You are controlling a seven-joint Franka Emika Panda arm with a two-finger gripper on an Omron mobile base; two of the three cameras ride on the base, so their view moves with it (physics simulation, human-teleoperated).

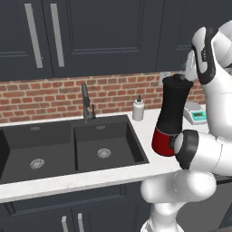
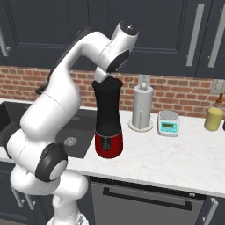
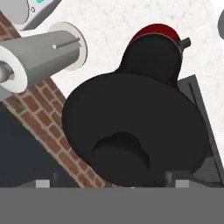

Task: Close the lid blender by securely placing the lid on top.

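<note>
Sitting on top of the blender (image 2: 108, 118), the lid (image 3: 131, 131) covers the jar mouth, knob up. Gripper (image 3: 111, 183) hovers just above it, jaws spread apart either side of the knob, grasping nothing. Blender stands on the white tabletop (image 2: 176, 158) beside the sink (image 1: 68, 145), near a scale (image 2: 168, 122).

Lighting: even, bright and diffuse, casting only faint shadows on the bench (image 2: 176, 158). Glare: soft highlights are showing on the blender (image 2: 108, 121) base. Sharpness: rendered edges are looking slightly soft throughout.
</note>
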